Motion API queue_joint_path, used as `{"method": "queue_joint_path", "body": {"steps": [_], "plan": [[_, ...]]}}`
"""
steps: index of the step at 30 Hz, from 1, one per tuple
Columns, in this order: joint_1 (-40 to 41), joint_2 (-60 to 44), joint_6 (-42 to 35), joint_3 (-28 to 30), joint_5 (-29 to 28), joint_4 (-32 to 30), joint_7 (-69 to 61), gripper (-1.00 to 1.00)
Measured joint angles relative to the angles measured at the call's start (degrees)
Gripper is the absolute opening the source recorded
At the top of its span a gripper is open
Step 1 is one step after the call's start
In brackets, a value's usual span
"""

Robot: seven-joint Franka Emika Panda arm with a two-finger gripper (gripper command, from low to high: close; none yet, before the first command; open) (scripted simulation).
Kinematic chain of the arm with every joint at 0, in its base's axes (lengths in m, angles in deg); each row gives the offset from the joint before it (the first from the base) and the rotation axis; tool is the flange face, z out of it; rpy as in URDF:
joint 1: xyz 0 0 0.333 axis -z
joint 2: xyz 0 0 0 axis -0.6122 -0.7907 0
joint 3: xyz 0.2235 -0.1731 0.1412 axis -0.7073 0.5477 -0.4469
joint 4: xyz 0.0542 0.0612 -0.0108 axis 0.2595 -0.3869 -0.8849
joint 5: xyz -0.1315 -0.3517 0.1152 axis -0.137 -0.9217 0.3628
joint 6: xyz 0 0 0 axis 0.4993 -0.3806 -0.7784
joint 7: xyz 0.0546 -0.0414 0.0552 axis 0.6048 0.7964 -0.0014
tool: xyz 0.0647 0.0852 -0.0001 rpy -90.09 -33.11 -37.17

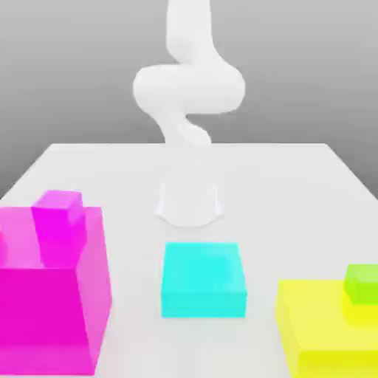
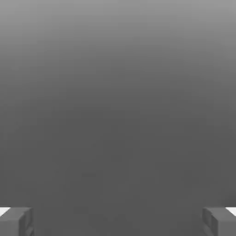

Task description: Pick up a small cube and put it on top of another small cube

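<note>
On the white table [image 1: 310, 177] in front of my base, the small green cube [image 1: 362, 283] and small magenta cube [image 1: 59, 208] sit well apart from my gripper [image 2: 118, 221], fully open, empty.

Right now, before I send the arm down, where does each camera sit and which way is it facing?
Exterior view: low at the table's near edge, facing the white arm across the cyan block, magenta blocks and yellow block.
Hand view: on the hand, facing plain grey; the open gripper fingertips show.
Shared: no object.
</note>
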Motion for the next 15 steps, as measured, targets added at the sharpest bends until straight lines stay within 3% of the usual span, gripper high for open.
{"method": "queue_joint_path", "body": {"steps": [15], "plan": [[11.28,-13.81,3.0,5.6,-13.21,-8.27,-6.15,0.0]]}}
